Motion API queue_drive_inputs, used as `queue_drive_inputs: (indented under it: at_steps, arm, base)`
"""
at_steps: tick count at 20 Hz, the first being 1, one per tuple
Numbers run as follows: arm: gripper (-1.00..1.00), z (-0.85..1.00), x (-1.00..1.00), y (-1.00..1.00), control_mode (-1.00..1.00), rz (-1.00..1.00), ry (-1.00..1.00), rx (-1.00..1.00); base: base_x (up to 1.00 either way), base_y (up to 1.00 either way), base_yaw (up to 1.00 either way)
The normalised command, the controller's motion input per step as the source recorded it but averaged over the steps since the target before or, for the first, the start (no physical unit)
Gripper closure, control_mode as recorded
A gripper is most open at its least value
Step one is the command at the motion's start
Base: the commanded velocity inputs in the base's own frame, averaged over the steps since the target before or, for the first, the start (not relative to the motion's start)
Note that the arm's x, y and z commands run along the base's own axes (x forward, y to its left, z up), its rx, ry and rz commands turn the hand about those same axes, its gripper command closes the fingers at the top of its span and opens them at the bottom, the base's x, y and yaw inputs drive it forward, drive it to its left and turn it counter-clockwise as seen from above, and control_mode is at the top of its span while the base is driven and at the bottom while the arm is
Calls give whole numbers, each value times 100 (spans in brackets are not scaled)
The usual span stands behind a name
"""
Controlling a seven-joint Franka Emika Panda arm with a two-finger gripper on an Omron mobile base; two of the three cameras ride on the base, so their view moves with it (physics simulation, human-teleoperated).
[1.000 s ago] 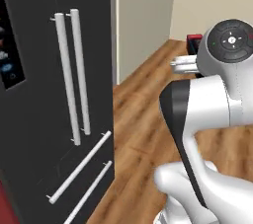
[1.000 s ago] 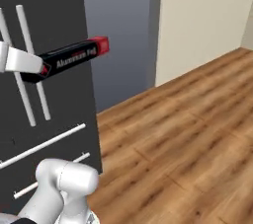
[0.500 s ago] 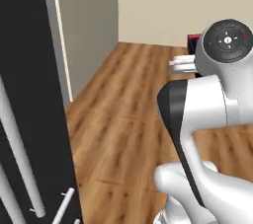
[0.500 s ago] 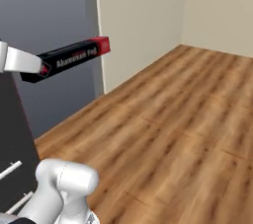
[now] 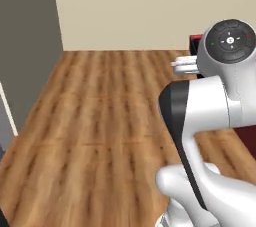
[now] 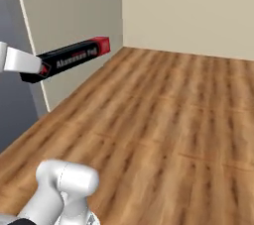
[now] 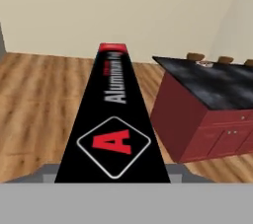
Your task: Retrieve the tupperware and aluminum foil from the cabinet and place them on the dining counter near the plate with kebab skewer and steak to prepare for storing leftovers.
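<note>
We see a brown wood floor made of long boards, with thin dark lines between them. A plain cream wall stands at the far end of the floor. A tall grey panel stands at one side and comes down to the floor. Far off in the hand view, the round tops of wooden stools peek up in front of the wall.

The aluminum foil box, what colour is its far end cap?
Red, on the black aluminum foil box; the hand view shows it best.
</note>
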Motion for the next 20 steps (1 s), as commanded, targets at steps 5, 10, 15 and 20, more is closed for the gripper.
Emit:
queue_drive_inputs:
  at_steps: [5,10,15,20]
  arm:
    - [100,0,0,0,100,0,0,0]
    - [100,0,0,0,100,0,0,0]
    - [100,0,0,0,100,0,0,0]
    - [100,0,0,0,100,0,0,0]
  base:
    - [92,0,-55]
    - [97,0,-53]
    - [100,10,-50]
    - [100,23,-49]
